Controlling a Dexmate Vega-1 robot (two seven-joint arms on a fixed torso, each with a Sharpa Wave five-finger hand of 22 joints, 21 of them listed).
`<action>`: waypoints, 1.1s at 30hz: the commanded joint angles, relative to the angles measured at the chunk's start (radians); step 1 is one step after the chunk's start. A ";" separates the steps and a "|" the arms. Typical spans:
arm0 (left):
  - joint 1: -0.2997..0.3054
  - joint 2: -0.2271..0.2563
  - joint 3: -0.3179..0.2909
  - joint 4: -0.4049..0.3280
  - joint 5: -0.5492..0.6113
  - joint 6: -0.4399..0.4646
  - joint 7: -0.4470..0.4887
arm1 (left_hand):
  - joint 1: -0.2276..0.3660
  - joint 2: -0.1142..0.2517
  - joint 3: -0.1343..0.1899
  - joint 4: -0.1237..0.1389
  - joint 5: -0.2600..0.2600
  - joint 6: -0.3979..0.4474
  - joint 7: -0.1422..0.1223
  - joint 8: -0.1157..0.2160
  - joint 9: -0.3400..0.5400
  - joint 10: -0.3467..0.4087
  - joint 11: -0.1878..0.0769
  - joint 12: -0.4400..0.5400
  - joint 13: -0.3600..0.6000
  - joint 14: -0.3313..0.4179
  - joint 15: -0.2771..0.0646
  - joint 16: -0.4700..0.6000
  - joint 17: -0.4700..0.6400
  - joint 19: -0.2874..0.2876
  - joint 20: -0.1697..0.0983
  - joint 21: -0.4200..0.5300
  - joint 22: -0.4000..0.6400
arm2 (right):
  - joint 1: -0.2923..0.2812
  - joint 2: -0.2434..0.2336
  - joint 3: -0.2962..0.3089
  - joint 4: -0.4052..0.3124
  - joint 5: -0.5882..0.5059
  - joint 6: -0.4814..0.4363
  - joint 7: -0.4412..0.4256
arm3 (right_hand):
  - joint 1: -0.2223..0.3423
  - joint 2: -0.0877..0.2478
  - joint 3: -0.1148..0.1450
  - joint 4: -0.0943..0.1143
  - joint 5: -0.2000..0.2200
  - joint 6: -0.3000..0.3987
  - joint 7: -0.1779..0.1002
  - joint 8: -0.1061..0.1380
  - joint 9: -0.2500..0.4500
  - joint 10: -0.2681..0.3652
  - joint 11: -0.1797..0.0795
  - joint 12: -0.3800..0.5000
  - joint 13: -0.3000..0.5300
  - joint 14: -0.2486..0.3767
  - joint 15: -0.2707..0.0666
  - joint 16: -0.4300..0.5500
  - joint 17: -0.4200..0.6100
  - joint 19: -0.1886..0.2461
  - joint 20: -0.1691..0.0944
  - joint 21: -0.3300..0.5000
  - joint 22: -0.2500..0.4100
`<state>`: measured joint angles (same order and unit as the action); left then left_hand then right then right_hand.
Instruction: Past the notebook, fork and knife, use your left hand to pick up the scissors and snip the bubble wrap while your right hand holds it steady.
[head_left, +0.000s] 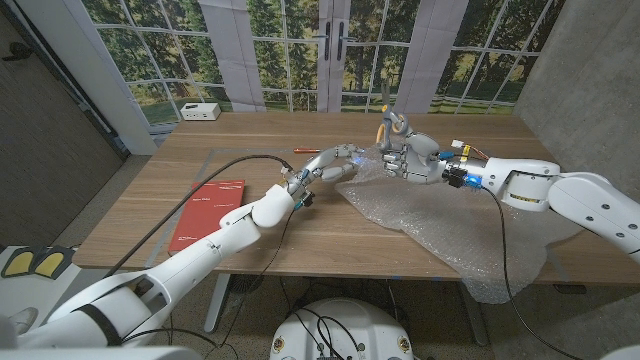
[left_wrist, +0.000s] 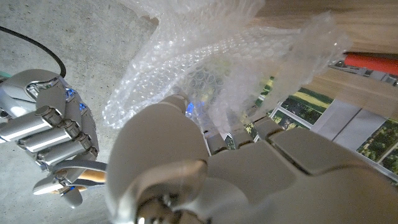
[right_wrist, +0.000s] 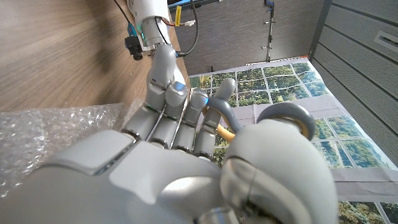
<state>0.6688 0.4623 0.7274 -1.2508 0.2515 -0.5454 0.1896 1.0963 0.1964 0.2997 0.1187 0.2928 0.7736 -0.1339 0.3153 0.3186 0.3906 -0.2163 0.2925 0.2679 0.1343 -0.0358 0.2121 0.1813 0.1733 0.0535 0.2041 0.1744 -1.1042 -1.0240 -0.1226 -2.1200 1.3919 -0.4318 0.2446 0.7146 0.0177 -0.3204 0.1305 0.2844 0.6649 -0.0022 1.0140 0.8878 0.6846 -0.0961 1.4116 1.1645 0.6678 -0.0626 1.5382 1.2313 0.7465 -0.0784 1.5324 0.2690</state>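
Oddly, swapped against the task. Left of centre in the head view: notebook (head_left: 210, 212), flat on the table (head_left: 140, 215), well clear of the work. Further right, towards the top: a slim red-handled thing (head_left: 303, 148), fork or knife, too small to tell. Mid-frame: left hand (head_left: 335, 165), fingers stretched into the raised edge of the wrap (head_left: 440, 225), seemingly steadying it; pinching or merely touching, cannot tell. Just right of it: right hand (head_left: 410, 158), upright, curled through the grey loops of the scissors (head_left: 388, 125), held above the wrap, probably for cutting. Lower right: rest of the sheet, sprawling over the table edge. Nothing between the hands but the wrap.
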 joint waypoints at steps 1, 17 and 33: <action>-0.043 -0.049 0.031 0.066 0.006 -0.021 0.019 | -0.002 -0.010 0.010 -0.001 -0.006 0.007 0.003 0.010 0.008 0.012 0.002 0.003 0.001 0.015 -0.095 0.001 0.003 0.011 0.000 0.009 0.005 | -0.023 -0.001 0.018 -0.006 0.004 0.008 0.001 | 0.005 0.013 0.001 0.001 -0.003 0.008 0.009 0.000 0.004 0.004 -0.002 -0.007 -0.003 0.005 -0.146 -0.001 0.000 0.000 -0.030 0.004 0.001; -0.117 -0.110 0.068 0.199 0.018 -0.074 0.058 | -0.008 -0.011 0.023 -0.005 -0.025 0.006 0.004 0.013 0.022 0.017 0.002 0.000 0.003 0.021 -0.093 -0.002 0.003 0.017 0.000 0.009 0.005 | -0.023 -0.001 0.021 -0.007 0.004 0.004 0.001 | 0.005 0.014 0.001 0.001 -0.004 0.007 0.011 0.003 0.005 0.007 0.000 0.001 0.016 0.010 -0.146 -0.002 0.000 0.000 -0.029 0.005 0.000; -0.189 -0.161 0.105 0.330 0.007 -0.148 0.068 | -0.014 -0.012 0.037 -0.010 -0.044 0.006 0.001 0.017 0.036 0.021 0.002 -0.004 0.004 0.010 -0.093 -0.012 0.003 0.014 -0.003 0.006 0.006 | -0.023 0.003 0.011 -0.012 0.005 0.002 0.003 | 0.003 0.013 -0.001 0.001 -0.005 0.004 0.010 0.002 0.001 0.006 0.000 -0.006 0.013 0.010 -0.146 -0.003 0.000 0.001 -0.029 0.005 -0.002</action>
<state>0.5199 0.3330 0.8129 -0.9974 0.2754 -0.6477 0.2556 1.0885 0.1886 0.3277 0.1108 0.2580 0.7754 -0.1320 0.3232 0.3475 0.3998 -0.2145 0.2925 0.2677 0.1505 -0.0409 0.2071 0.1816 0.1839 0.0534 0.2041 0.1744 -1.1258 -1.0254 -0.1078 -2.1280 1.3976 -0.4301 0.2480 0.7186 0.0217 -0.3204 0.1305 0.2794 0.6650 -0.0022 1.0105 0.8870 0.6875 -0.0923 1.4048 1.1740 0.6697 -0.0645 1.5382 1.2313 0.7465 -0.0784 1.5324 0.2645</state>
